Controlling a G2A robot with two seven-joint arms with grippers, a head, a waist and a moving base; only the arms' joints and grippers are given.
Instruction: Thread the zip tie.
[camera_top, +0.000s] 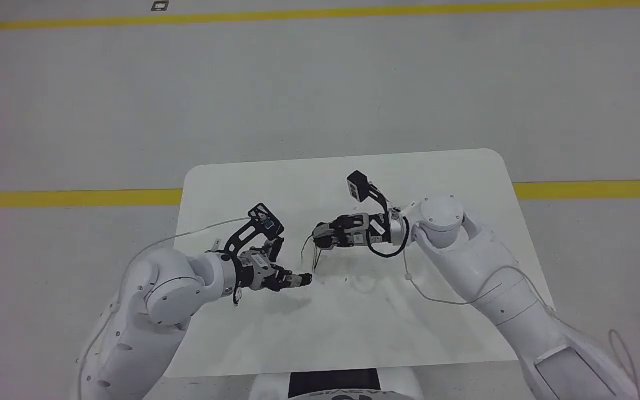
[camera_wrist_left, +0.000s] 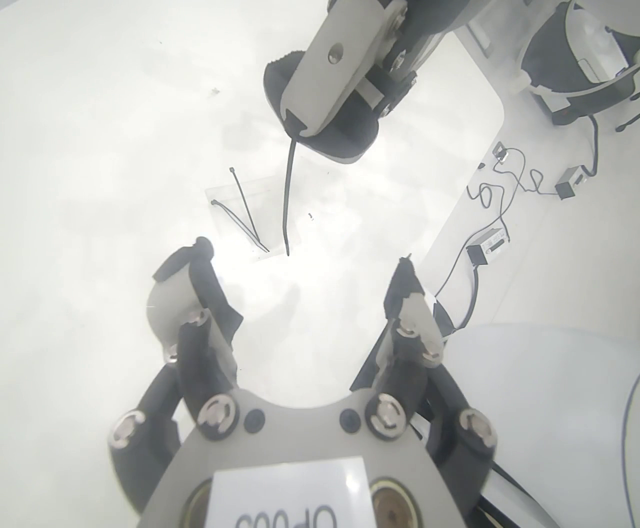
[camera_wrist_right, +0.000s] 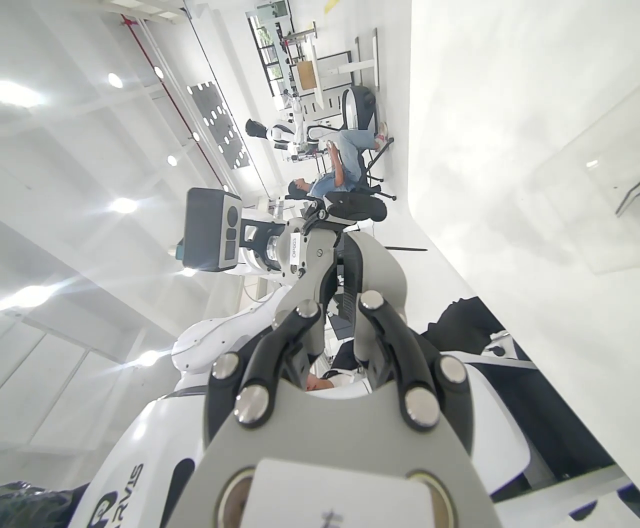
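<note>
- Your right claw (camera_wrist_left: 300, 131) is pinched shut on one end of a black zip tie (camera_wrist_left: 287, 195), and it sits above the clear tray (camera_wrist_left: 265, 200) on the white table (camera_top: 450, 180).
- From that claw the zip tie hangs almost straight down, with its free end pointing at the tray's edge. You cannot tell whether the tip touches the tray.
- In the top view the same claw (camera_top: 318, 236) holds the tie (camera_top: 316, 258) as a thin dark line dropping toward the table.
- In the right wrist view the claw's fingers (camera_wrist_right: 327, 280) lie closed together, and a thin black length of the tie (camera_wrist_right: 407, 248) sticks out past them.
- Your left claw (camera_wrist_left: 302, 262) is spread wide with nothing between its fingers. It sits just beside the tray, facing the tie's hanging tip, apart from it.
- In the top view the left claw (camera_top: 298, 280) sits close to the right one, with the tie's lower end between them.
- Inside the tray lie two spare ties (camera_wrist_left: 245, 207), flat on its floor. Their heads are apart and their tails come together near one corner.
- You cannot tell whether the tray has a raised rim.
</note>
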